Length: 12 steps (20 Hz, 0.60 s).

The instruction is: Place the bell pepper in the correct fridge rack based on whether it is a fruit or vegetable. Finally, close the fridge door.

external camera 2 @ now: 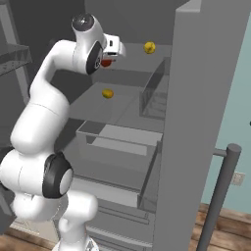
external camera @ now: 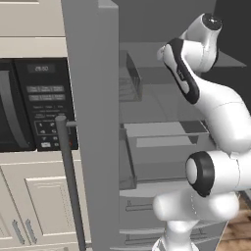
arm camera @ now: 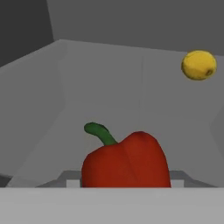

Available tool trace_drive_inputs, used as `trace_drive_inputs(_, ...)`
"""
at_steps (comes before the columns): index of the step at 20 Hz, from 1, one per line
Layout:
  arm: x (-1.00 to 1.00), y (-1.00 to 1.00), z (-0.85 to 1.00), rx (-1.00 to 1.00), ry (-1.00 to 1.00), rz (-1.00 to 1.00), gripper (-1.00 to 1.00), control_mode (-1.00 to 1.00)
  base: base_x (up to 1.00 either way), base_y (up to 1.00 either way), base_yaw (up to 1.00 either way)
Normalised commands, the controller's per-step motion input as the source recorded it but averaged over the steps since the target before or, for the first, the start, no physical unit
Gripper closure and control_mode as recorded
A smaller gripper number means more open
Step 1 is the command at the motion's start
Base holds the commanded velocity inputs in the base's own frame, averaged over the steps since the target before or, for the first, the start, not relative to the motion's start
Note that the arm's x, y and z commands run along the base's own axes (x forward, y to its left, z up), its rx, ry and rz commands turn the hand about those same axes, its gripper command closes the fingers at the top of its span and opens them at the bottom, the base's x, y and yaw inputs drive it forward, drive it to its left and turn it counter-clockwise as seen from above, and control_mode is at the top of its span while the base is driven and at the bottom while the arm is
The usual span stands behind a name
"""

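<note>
End effector grips bell pepper.

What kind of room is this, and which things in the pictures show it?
Most likely a home kitchen, computer-rendered. An open fridge with shelves holds a yellow fruit, a microwave is built in above cream cabinets, and a red bell pepper is being carried in.

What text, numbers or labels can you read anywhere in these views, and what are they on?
Microwave display: pale digits, too blurred to read for certain.
Microwave keypad: rows of button labels, too small to read.
Fridge door, shelves, bell pepper and the yellow fruits: no writing that I can see.
</note>
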Motion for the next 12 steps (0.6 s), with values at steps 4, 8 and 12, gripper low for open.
trace_drive_inputs(4,0.72,0.0,-0.02,0.0,0.0,0.0,1.0,-1.0,0.0,0.0,0.0)
trace_drive_inputs(8,0.7,0.0,-0.05,0.0,0.01,0.0,1.0,-1.0,0.0,0.0,0.0)
trace_drive_inputs(12,0.6,0.0,-0.18,0.0,0.06,0.0,1.0,-1.0,0.0,0.0,0.0)
